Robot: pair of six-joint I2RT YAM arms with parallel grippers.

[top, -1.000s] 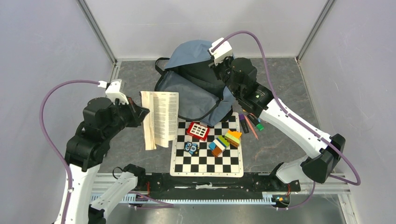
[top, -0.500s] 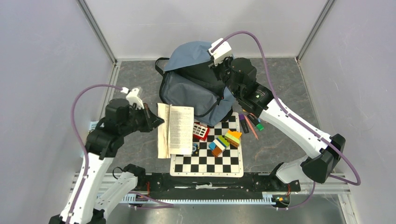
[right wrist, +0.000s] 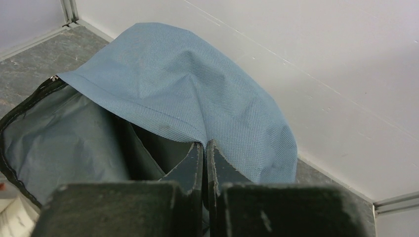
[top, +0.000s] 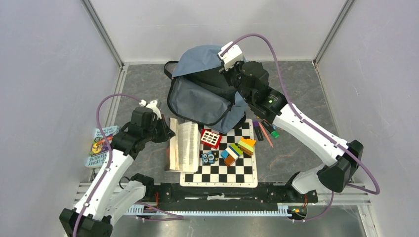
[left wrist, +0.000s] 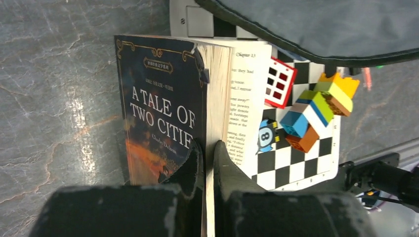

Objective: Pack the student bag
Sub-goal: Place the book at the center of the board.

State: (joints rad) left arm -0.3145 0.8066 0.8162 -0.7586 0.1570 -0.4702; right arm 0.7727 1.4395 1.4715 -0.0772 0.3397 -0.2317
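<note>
At twelve o'clock in the overhead view, the student bag [top: 197, 101] lies slumped with its mouth gaping toward seven o'clock. The right gripper [right wrist: 204, 144] is pinched tight on the edge of the top flap and holds it raised, evidently so that the opening stands wide for loading. Near eight o'clock from the bag, the left gripper [left wrist: 207, 146] is clamped on a paperback [left wrist: 160, 116], one finger on the front cover and the other among the pages. The loose leaves fan toward the chessboard [top: 217, 174]. The paperback hangs on edge, probably about to be set down on the table by the chessboard. Shadow swallows the depth of the bag's interior, and the raised flap hides its far side. The paperback covers the chessboard's nine o'clock edge, and whether its lower edge touches the table cannot be told.
</note>
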